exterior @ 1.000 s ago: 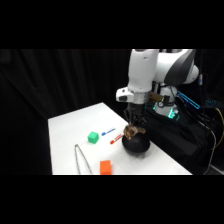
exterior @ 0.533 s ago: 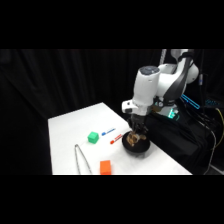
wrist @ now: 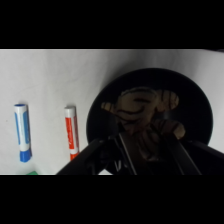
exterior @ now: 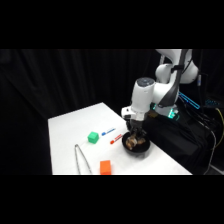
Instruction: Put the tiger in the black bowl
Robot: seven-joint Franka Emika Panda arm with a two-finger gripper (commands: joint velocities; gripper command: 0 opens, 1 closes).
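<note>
Where the arm reaches down from the upper right in the side view, the gripper (exterior: 135, 131) sits directly over the black bowl (exterior: 145, 148), its fingertips lost against the dark bowl interior. The tiger (wrist: 142, 115) lies inside the black bowl (wrist: 100, 107), striped body filling the middle; its lower part is covered by the gripper's black linkage at the bottom edge of the wrist view. The fingers straddle the toy's lower half, but whether they press on it or stand clear cannot be told. In the side view the tiger (exterior: 132, 142) shows only as a small tan patch. Beside the bowl on the white table (exterior: 70, 127) lie a red marker (wrist: 71, 131) and a blue marker (wrist: 22, 131), parallel, apart. A green cube (exterior: 93, 137), an orange block (exterior: 105, 166) cut by the lower edge, and metal tongs (exterior: 80, 157) lie further left.
</note>
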